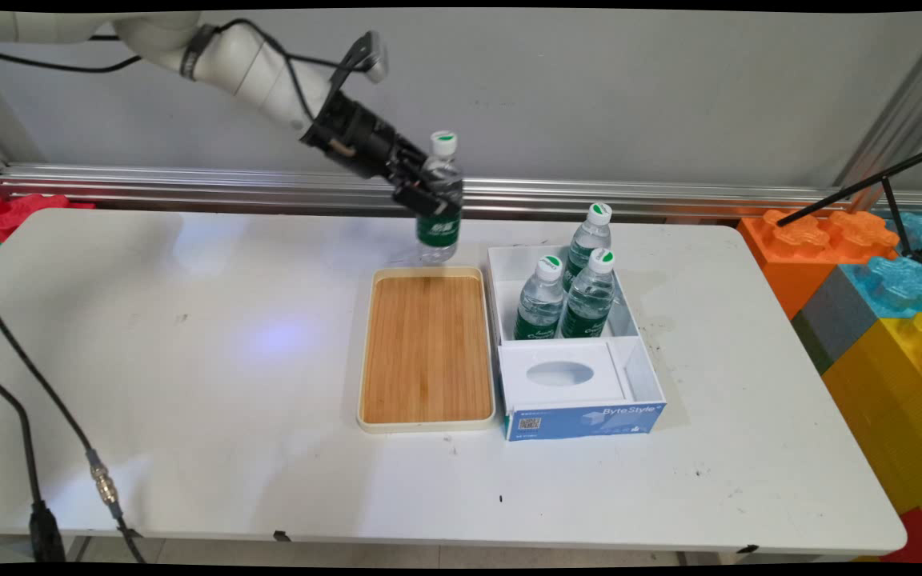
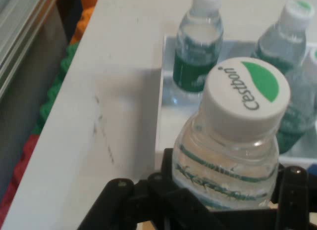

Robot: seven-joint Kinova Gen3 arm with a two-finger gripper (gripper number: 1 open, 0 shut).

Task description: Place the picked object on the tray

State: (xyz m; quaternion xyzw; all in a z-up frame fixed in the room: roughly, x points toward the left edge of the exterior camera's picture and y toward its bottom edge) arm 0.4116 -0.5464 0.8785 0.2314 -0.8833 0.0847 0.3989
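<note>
Bottle (image 1: pixel 440 200) grasped by end effector (image 1: pixel 427 194), lifted above tray's (image 1: pixel 426 424) far edge; three bottles (image 1: pixel 573 288) in box (image 1: pixel 645 376).

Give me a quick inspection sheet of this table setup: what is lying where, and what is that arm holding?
Surface: white table, scuffed, with small dark marks.
Things in use: water bottle gripped at its middle, upright, lifted above the far end of the wooden tray, which holds nothing.
Other things: white box right of the tray; three bottles stand in its far compartment; a blue-fronted tissue pack in the near one.
Tool: black tool shut on the water bottle.
Cables: black cables hang over the table's left edge; more run along the arm.
Surroundings: grey wall, metal rail, big coloured blocks at right, more at far left.
</note>
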